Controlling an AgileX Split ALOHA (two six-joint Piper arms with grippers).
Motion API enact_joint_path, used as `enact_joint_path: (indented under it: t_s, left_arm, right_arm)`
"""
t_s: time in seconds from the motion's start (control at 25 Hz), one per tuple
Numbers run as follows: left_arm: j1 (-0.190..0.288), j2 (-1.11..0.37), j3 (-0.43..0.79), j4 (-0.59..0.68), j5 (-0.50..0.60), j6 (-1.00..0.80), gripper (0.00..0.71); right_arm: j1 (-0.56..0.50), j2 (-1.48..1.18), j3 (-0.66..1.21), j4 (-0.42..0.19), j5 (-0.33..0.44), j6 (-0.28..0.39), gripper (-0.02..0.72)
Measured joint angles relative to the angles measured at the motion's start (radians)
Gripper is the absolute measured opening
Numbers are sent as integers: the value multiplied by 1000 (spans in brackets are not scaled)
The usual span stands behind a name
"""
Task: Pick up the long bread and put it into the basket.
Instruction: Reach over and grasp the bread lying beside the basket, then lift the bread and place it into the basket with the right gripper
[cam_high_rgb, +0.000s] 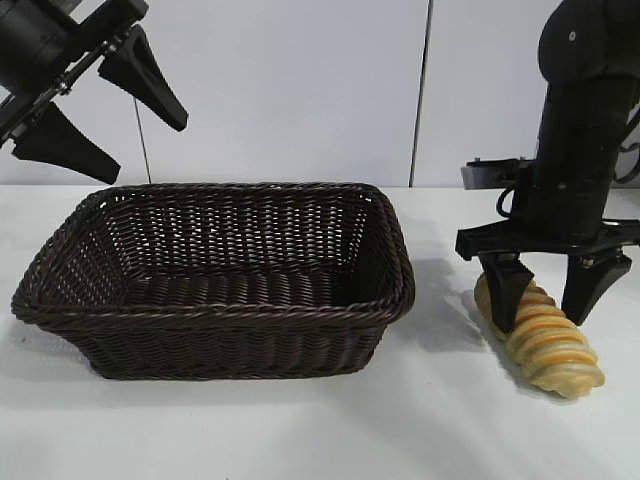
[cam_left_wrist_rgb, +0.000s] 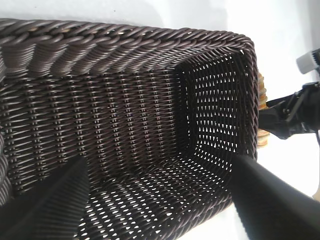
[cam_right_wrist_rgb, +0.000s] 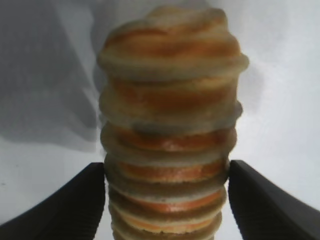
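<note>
Long bread (cam_high_rgb: 543, 345) lies on the white surface (cam_high_rgb: 300, 430), to the right of the basket (cam_high_rgb: 215, 275) and apart from it, its long axis running diagonally. Right gripper (cam_high_rgb: 550, 290) points straight down over the loaf's middle; fingers (cam_high_rgb: 507, 290) straddle the loaf, one on each side, right at its flanks. Cannot tell whether they pinch it. Left gripper (cam_high_rgb: 100, 100) hangs above the basket's left end, fingers spread, holding nothing. Basket interior shows only wicker.

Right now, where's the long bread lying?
In the exterior view the long bread lies on the white table at the right, outside the basket, with the right gripper straddling its middle.
</note>
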Motion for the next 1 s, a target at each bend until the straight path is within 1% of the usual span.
enact_joint_path:
  t_s: [0.04,0.12,0.16,0.24,0.4,0.48,0.64,0.84,1.0]
  left_arm:
    - [0,0,0,0,0,0,566]
    - [0,0,0,0,1,0,566]
    - [0,0,0,0,1,0,566]
    - [0,0,0,0,1,0,566]
    - [0,0,0,0,1,0,566]
    - [0,0,0,0,1,0,566]
    - [0,0,0,0,1,1,566]
    - [0,0,0,0,5,1,566]
    - [0,0,0,0,6,1,566]
  right_arm:
    - [0,0,0,0,0,0,381]
    - [0,-1,0,0,-1,0,263]
    - [0,-2,0,0,-1,0,220]
    - [0,-13,-2,0,-1,0,178]
    - [0,-67,-34,0,14,0,158]
    - [0,-106,-63,16,36,0,157]
    - [0,-177,-122,33,99,-3,156]
    - [0,-215,-204,36,193,-16,156]
    - [0,-221,-251,48,242,-21,155]
